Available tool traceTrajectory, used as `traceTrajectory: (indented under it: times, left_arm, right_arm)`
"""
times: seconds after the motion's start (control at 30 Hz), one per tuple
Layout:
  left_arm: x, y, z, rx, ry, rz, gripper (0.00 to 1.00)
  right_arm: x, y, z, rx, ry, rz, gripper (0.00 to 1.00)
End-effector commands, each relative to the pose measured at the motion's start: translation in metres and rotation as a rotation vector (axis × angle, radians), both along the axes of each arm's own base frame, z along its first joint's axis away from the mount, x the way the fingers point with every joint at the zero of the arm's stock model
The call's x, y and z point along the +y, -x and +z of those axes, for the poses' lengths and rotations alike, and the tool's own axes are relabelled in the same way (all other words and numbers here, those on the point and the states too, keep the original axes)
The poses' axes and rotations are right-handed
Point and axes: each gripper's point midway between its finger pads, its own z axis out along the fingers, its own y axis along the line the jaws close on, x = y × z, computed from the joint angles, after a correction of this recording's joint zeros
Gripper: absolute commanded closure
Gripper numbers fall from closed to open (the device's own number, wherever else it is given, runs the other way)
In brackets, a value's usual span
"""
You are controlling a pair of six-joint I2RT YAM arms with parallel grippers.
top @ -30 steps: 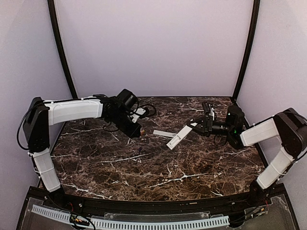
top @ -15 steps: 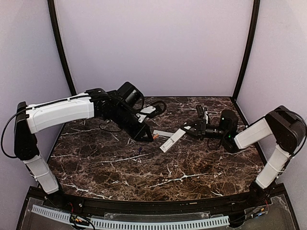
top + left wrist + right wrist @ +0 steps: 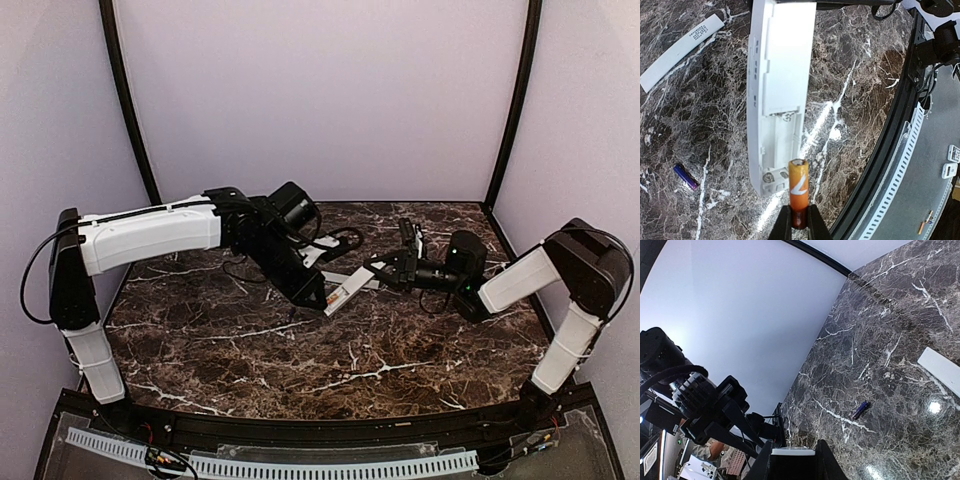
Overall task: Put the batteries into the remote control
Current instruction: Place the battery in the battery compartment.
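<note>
My left gripper [image 3: 799, 221] is shut on the lower end of the red-orange battery [image 3: 798, 190], which points at the remote control's [image 3: 777, 95] open battery recess [image 3: 783, 142], its tip right by the spring end. The white remote control [image 3: 341, 293] hangs tilted above the table, and my right gripper [image 3: 378, 270] is shut on its far end [image 3: 792, 451]. In the top view my left gripper [image 3: 312, 293] meets the remote's lower end. The dark blue-purple battery [image 3: 686, 177] lies loose on the marble [image 3: 861, 410].
A white strip, like a battery cover [image 3: 682, 50], lies flat on the marble beyond the remote [image 3: 942, 371]. The table's black front rim [image 3: 900, 130] runs close on the right of the left wrist view. Walls enclose the back and sides.
Both arms have moved toward the table's middle. My left gripper has carried the red-orange battery right and nearer to the remote's lower end; my right gripper has brought the remote leftward.
</note>
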Motion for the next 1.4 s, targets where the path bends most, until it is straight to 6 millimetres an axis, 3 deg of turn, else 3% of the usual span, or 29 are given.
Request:
traceTrajectory:
  times: [0.0,0.47,1.1,1.37]
  left_arm:
    - [0.006,0.001,0.001,-0.004,-0.045,0.006,1.0]
    - [0.008,-0.007,-0.018,-0.023,-0.135,0.013,1.0]
    - [-0.003,-0.016,-0.019,-0.052,-0.134,0.003,1.0]
    - [-0.001,-0.016,-0.022,-0.058,-0.151,0.001,0.93]
  right_arm:
    - [0.009,-0.005,0.018,-0.051,-0.054,-0.016,1.0]
    - [0.013,0.0,0.017,-0.031,-0.076,-0.004,1.0]
    - [0.02,0.006,0.019,-0.007,-0.125,0.02,1.0]
    - [0.02,0.006,0.02,0.001,-0.136,0.027,1.0]
